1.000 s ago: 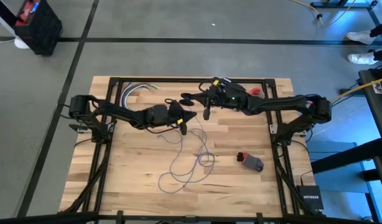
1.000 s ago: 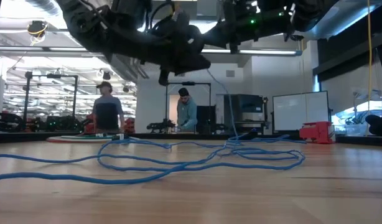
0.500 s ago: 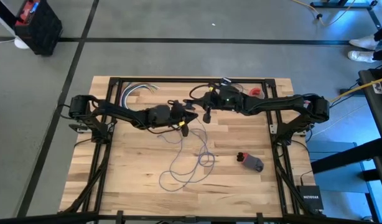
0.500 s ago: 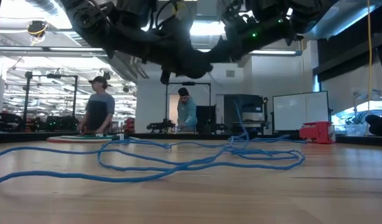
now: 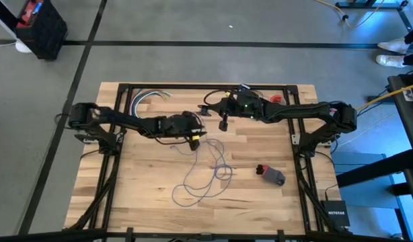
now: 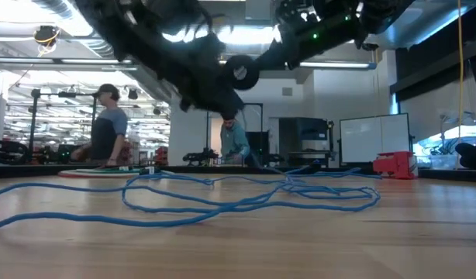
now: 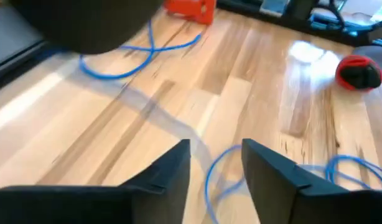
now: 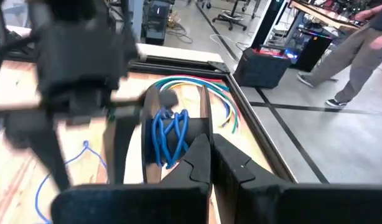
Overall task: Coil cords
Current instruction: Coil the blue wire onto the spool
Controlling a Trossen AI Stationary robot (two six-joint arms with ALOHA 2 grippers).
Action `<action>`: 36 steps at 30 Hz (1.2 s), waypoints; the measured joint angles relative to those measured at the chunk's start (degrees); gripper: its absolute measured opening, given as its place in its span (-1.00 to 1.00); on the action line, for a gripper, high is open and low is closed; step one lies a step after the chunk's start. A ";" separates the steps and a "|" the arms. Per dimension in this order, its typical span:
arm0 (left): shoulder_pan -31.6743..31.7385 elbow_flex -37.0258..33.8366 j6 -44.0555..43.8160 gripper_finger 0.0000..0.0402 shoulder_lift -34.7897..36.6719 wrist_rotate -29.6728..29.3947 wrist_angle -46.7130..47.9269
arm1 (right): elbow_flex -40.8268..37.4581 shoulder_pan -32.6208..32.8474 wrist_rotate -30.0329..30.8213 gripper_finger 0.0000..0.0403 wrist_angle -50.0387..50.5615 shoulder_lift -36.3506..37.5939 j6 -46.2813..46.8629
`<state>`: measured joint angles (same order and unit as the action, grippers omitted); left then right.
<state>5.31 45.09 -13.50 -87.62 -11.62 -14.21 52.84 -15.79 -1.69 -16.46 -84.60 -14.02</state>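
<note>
1. The cord, thin and bluish-grey from above and bright blue at table height, sprawls in loose, overlapping loops across the middle of the wooden table, well inside every edge; bare planks lie open toward the near edge and to either side of the loops.
2. One strand rises from the loops toward the raised grippers; the right wrist view shows several turns of cord wound into a tight blue bundle just ahead of the right gripper's fingers.
3. The left gripper hangs over the upper end of the loops, its fingers spread apart with cord on the table showing in the gap; nothing is pinched between them.
4. The right gripper hovers just beside the left one, nearer the table's far side, its two fingers pressed together; whether a strand is caught between them cannot be told.
5. A small grey-and-red object lies on the table to the right of the loops, apart from the cord.
6. A fan of coloured cables rests near the far-left corner, and a red object sits by the far edge behind the right arm.
7. Beyond the table, two people stand in the workshop behind.
</note>
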 joint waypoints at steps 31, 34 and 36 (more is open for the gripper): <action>8.49 -3.11 -2.70 -0.29 -3.95 9.02 -19.45 | -15.46 -9.38 -6.94 -0.99 -24.39 7.82 1.81; 9.79 -3.11 -2.33 -0.29 -3.95 13.03 -20.78 | -15.46 -9.35 -6.93 -0.99 -24.42 7.83 1.57; 10.27 -3.11 -2.36 -0.29 -4.36 14.09 -21.19 | -15.46 -9.38 -6.46 -0.99 -24.49 7.76 0.81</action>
<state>15.59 41.98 -15.86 -91.97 2.48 -35.40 37.39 -25.17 -8.16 -40.95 -76.84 -13.22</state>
